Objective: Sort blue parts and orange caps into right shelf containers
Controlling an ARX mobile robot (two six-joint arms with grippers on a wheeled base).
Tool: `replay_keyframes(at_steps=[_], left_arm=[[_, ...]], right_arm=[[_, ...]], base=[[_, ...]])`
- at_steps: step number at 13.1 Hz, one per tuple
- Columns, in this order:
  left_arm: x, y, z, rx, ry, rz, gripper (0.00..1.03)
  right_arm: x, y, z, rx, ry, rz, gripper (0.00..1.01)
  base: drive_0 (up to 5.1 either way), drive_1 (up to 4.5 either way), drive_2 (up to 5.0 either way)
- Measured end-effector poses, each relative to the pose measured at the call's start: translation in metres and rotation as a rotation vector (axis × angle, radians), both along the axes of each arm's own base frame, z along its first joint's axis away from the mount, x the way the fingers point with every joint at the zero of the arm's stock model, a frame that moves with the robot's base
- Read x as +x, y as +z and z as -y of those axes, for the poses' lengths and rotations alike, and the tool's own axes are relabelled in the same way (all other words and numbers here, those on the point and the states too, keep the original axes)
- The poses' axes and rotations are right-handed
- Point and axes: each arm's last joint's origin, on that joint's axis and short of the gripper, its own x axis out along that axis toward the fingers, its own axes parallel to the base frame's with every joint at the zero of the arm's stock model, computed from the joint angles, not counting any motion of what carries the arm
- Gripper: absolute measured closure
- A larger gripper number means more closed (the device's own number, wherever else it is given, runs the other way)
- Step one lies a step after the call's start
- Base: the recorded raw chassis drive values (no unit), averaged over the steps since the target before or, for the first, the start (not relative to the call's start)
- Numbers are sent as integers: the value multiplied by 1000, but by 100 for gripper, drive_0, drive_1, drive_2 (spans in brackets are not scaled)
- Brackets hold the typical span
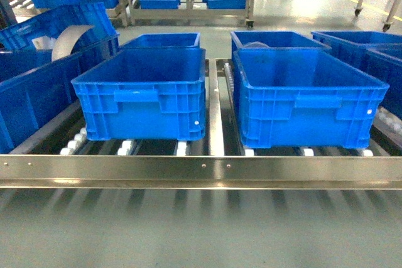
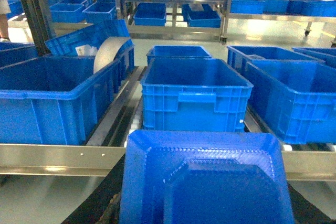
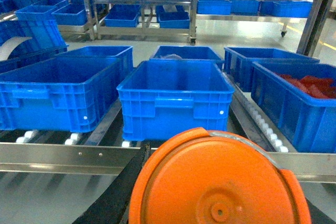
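The left gripper is holding a blue part [image 2: 207,182], the right an orange cap [image 3: 218,182], both facing containers [image 1: 141,95] at 12 o'clock on the shelf [image 1: 201,169].

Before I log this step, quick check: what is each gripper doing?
Left: fingers hidden; a blue part fills the wrist view, apparently held.
Right: fingers hidden; an orange cap fills the wrist view, apparently held.

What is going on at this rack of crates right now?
A two-armed robot faces a shiny steel roller shelf carrying bright blue plastic crates. A blue moulded plastic part fills the bottom of the left wrist view and a round orange plastic cap the right's; the fingers are hidden. Neither item is in a crate yet.
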Motion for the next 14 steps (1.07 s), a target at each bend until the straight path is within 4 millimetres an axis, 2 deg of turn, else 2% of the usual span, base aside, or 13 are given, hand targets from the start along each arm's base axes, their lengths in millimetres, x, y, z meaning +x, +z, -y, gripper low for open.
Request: replay_keyframes(at_steps=[14], left_arm=[[0,0,0,0,0,-1,59]], right_arm=[[0,0,0,0,0,0,56]], base=[[0,0,0]])
